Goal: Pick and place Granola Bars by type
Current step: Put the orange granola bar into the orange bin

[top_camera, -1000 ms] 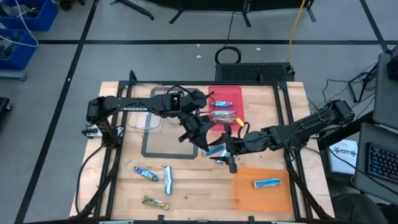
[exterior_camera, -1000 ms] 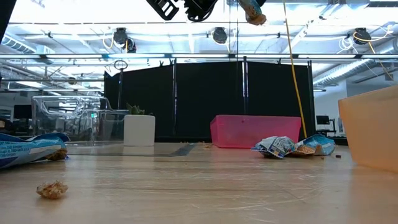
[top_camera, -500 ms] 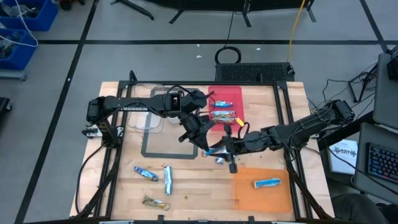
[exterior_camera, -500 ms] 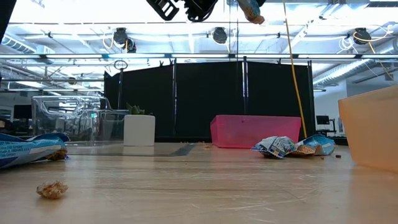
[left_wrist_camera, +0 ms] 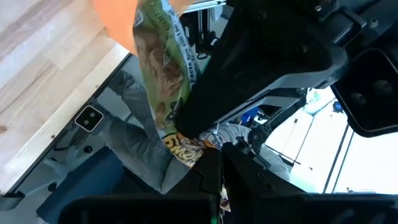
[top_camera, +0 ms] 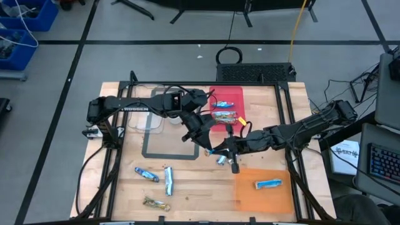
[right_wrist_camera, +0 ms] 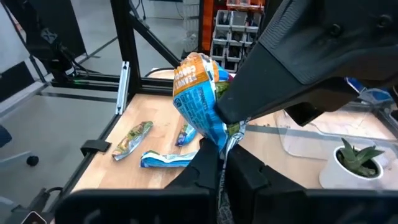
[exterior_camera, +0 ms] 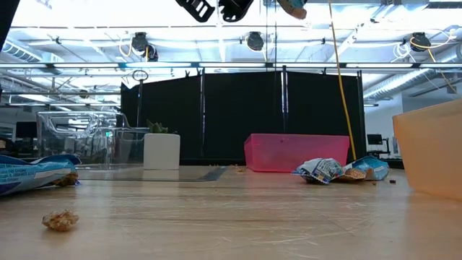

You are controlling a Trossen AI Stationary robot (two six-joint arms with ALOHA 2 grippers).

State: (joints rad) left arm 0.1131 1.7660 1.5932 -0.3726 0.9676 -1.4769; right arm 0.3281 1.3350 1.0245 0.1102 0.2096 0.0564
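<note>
One granola bar (top_camera: 219,154) hangs in the air over the table's middle, blue and orange on one face (right_wrist_camera: 198,99), green and gold on the other (left_wrist_camera: 160,68). My left gripper (top_camera: 208,145) and my right gripper (top_camera: 227,152) meet there, both shut on it. Its lower tip (exterior_camera: 292,6) shows at the top of the low view. Other bars lie in the pink tray (top_camera: 232,95), one blue bar (top_camera: 267,184) lies on the orange tray (top_camera: 262,195), and three lie loose (top_camera: 146,174) (top_camera: 168,180) (top_camera: 156,203) on the near left of the table. My left gripper pinches the bar's crinkled end (left_wrist_camera: 185,144) between its two fingers, coming from the table's left. The bar is lifted clear and its other end sticks out free past the fingers. My right gripper pinches the same silver crimped end (right_wrist_camera: 227,138) between its two fingers, coming level from the table's right, close beside the left gripper's fingers. The bar is clear of the table.
A clear container (top_camera: 150,106) stands at the far left, a small potted plant (exterior_camera: 161,148) in a white pot beside it. Taped lines (top_camera: 153,145) mark the wood. Crumbs (exterior_camera: 60,219) lie near the front edge.
My right gripper has shut on the bar's end beside the left gripper's fingers. The bar has risen a little and both arms have barely shifted.
</note>
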